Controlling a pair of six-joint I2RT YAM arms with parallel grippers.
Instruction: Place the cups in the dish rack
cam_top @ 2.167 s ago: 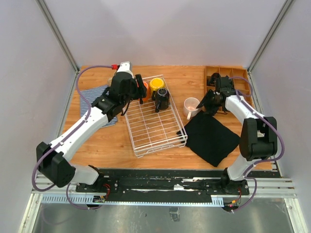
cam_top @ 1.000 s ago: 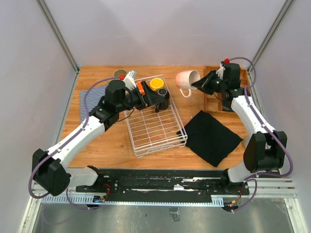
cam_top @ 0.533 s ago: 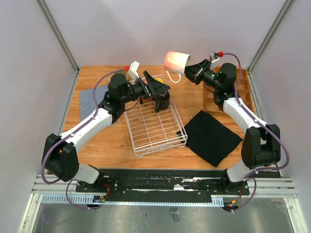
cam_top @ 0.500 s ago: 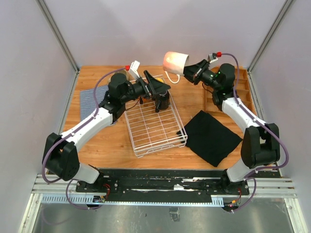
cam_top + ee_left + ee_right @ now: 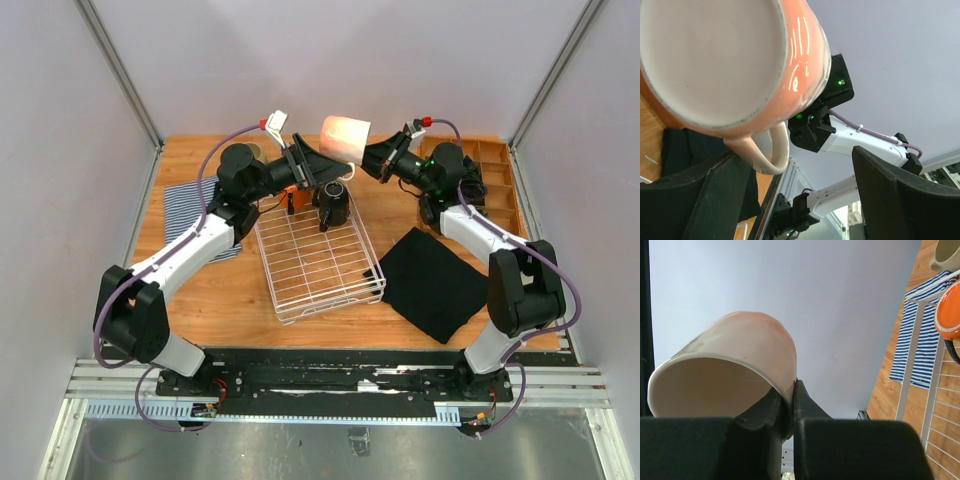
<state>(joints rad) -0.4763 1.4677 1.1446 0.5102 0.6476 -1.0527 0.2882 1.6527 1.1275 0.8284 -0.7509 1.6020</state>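
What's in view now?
pale pink mug: one, pink, aloft above rack
black mug: one, black, rack's far end
orange mug: one, orange, rack's far-left corner
beige stoneware mug: one, beige, by striped cloth
white wire dish rack: one, white, mid-table
square black cloth: one, black, right of rack
striped fabric cloth: one, blue-white, left of rack
wooden compartment tray: one, brown, far right
left hand: one, black, open at pink mug's base
right hand: one, black, shut on pink mug's rim

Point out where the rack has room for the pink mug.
Rack: the grid from the black mug to the near rim is bare, full width. Far end is crowded: black and orange mug there, open left claw and the raised pink mug by it.
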